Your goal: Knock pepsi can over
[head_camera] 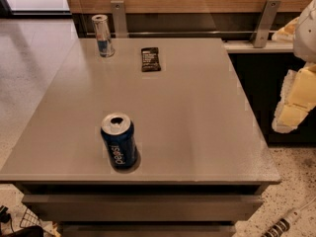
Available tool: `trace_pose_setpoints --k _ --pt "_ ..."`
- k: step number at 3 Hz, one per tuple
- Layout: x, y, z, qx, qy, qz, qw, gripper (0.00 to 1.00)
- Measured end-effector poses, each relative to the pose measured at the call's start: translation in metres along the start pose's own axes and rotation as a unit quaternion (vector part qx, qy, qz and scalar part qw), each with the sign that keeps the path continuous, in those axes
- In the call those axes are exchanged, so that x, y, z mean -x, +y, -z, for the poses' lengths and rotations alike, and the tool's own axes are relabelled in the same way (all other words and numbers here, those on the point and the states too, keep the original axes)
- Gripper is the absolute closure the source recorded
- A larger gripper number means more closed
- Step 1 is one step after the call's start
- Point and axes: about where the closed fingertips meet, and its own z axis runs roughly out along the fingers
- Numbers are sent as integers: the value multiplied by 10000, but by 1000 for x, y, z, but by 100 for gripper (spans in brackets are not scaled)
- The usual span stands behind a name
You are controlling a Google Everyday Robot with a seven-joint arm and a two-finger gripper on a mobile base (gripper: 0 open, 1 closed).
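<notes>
The pepsi can [119,142] is dark blue with white "pepsi" lettering and an opened silver top. It stands upright on the grey table [197,117], near the front edge and left of centre. My gripper [295,102] shows as white and pale yellow parts at the right edge of the camera view. It is beyond the table's right side, raised and well apart from the can.
A slimmer silver-and-blue can [102,35] stands at the table's back left. A dark snack packet [150,59] lies flat near the back centre. A wooden wall with metal brackets runs behind. A power strip [280,226] lies on the floor at the lower right.
</notes>
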Motion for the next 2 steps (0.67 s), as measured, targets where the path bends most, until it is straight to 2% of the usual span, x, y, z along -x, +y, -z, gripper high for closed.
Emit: trace_pose_setpoints --k 1,2 --pt "0 0 0 -1 -2 0 10000 0" --pt "9 6 -9 40 -655 74 9978 0"
